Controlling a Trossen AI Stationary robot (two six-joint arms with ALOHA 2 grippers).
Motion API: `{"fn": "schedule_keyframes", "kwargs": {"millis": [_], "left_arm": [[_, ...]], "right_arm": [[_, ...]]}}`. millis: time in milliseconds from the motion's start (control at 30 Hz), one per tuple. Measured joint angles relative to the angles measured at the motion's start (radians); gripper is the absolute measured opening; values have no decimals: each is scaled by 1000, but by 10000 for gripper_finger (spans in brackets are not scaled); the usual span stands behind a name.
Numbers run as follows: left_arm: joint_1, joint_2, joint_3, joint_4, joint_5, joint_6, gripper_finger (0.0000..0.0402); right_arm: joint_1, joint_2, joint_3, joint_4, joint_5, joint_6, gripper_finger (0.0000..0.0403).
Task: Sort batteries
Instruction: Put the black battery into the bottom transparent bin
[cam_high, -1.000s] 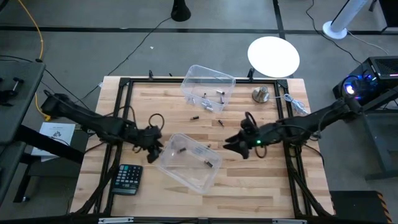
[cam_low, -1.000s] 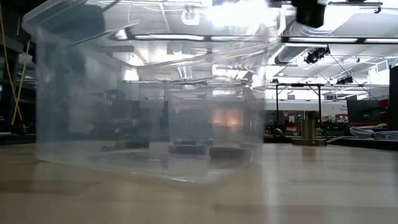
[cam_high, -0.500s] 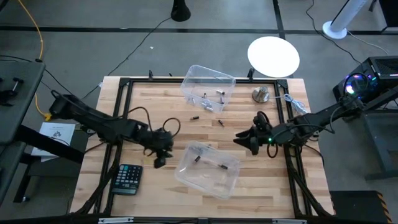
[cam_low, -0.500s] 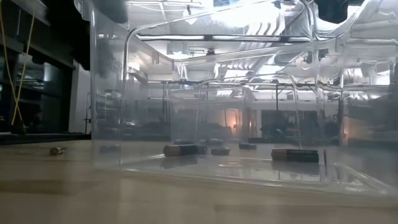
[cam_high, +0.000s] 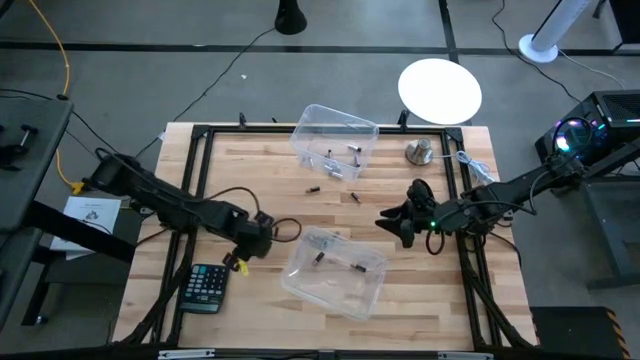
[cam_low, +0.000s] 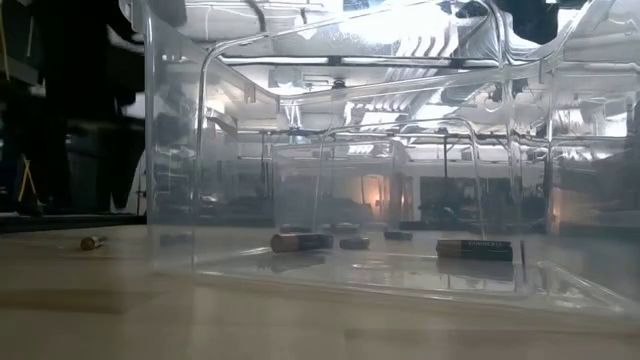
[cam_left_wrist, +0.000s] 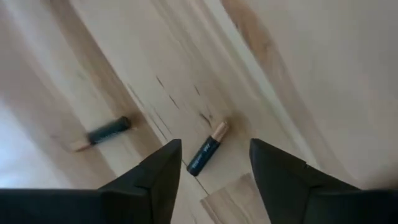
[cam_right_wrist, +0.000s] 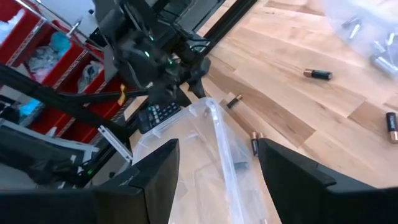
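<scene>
The left hand (cam_left_wrist: 214, 165) points down at the pale wooden bench (cam_left_wrist: 298, 68), its two dark fingers (cam_left_wrist: 152, 177) spread apart with nothing between them. A dark battery with a copper-coloured end (cam_left_wrist: 206, 149) lies on the boards just beyond the gap. A second dark battery (cam_left_wrist: 102, 132) lies apart from it, off to one side.

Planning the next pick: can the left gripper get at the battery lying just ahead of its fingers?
Probably yes. The left gripper is open above the battery, which lies alone on bare table, nothing between.

Pale striped wood, clear plastic, dark batteries

Black copper-tipped battery (cam_left_wrist: 206, 153) on blond wooden table (cam_high: 250, 160); clear bin (cam_high: 335, 270); black calculator (cam_high: 204, 288).
</scene>
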Motion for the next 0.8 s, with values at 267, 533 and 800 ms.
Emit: {"fn": "schedule_keyframes", "kwargs": {"millis": [267,533,800], "left_arm": [[19,155,3,7,26,118,204],[45,184,34,3,23,22,87],[176,-43,20,-106,-116,-162,9]], "right_arm": [[0,0,0,-1,28,0,215],[0,1,0,0,50,0,215],[0,1,0,1,51,1,215]]}}
